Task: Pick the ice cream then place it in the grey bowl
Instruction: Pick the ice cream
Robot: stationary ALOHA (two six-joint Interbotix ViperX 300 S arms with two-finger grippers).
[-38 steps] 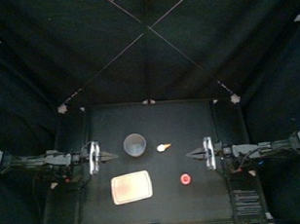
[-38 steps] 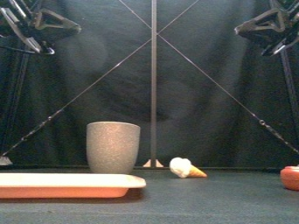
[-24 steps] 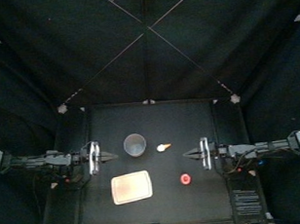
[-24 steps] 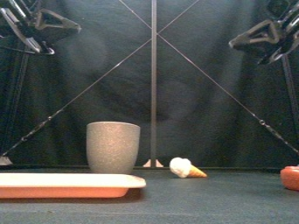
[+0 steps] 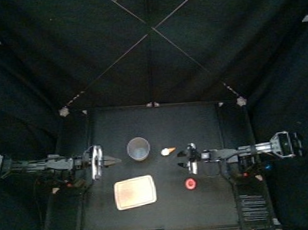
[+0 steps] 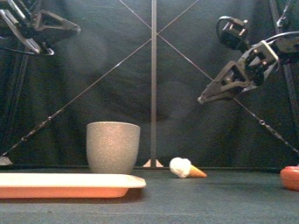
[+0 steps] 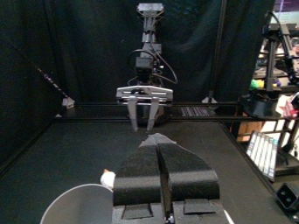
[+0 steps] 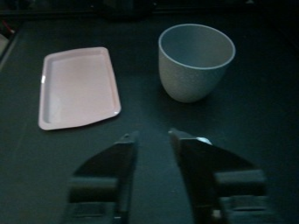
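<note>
Ice cream [image 6: 184, 168] lies on its side on the table [image 5: 210, 118], not yet picked; right gripper [image 8: 152, 136] hangs high, just to its right.

Left to right: left gripper [image 7: 159, 144] parked over the table's left side, jaws pressed together, holding nothing. Pink tray [image 5: 135, 193] at front left. Grey bowl [image 6: 114, 146] upright behind the tray. Ice cream near the bowl's right side, not touching it, cone tip pointing right. Right gripper jaws spread, nothing between them, angled down toward the bowl. Red toy [image 6: 289, 178] far right at the front.

Risks, as a guess: the right wrist view shows bowl and tray but only a bit of the ice cream, so a descent could land off target or clip the bowl. The rounded scoop and tapered cone could slip out of a pinch. The red toy is close enough to be picked by mistake.
</note>
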